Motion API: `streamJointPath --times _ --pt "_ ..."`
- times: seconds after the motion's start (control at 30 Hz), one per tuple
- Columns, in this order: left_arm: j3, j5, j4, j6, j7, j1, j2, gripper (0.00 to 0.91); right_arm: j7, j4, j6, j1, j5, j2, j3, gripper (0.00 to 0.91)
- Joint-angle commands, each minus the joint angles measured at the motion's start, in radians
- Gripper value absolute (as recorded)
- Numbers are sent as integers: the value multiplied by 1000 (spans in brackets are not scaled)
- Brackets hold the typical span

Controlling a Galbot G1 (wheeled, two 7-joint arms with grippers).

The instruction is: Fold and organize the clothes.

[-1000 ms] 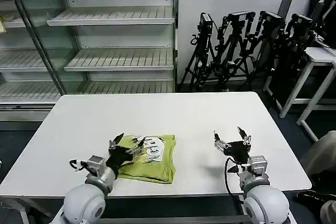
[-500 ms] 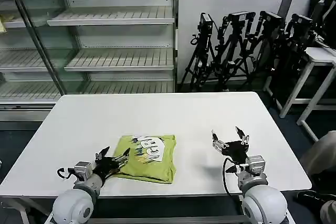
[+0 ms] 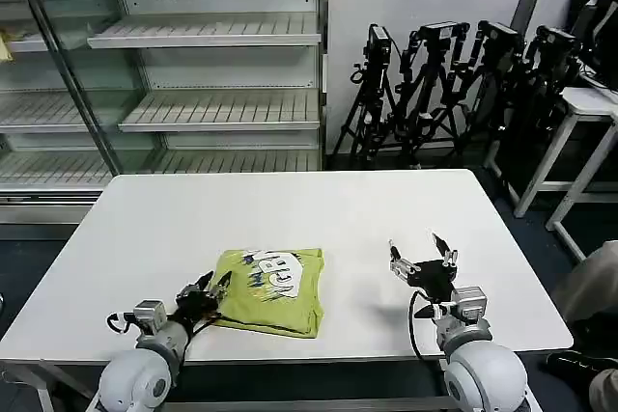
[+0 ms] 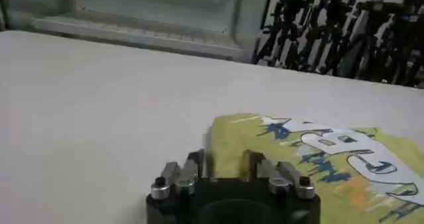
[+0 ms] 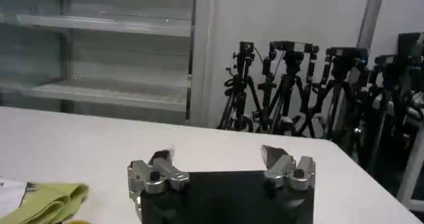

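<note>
T-shirt [image 3: 271,289] is sitting folded into a chunky rectangle on the white bench [image 3: 309,219], near the front edge and a bit left of center, white print facing up. Behind the bench there's a big empty shelf rack [image 3: 164,74] and a bunch of tripods [image 3: 454,84].

Left gripper [image 3: 205,288] is hanging low right at the shirt's front-left corner, jaws fairly narrow and not holding anything as far as I can see. Right gripper [image 3: 422,254] is idling well off to the right over bare bench, jaws spread wide and empty.

My worry: the left gripper is so close to that corner that any sideways nudge could snag the top layer and drag the fold open, or shove the whole bundle toward the front edge.
</note>
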Motion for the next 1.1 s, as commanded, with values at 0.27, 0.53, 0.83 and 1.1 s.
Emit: streamJointPath --times 0.27,0.53,0.83,1.1 --pt "3 18 -38 -21 15 14 -15 20 0 1 0 -1 -3 4 -5 907" --pt "-155 72 -57 58 57 -21 185 10 1 0 -1 4 -14 8 -20 907" --pt "-549 138 110 103 129 133 549 0 -1 -17 13 21 -12 15 -30 907" --pt "-687 106 -54 106 140 198 615 0 -4 -31 37 24 -21 44 -56 907"
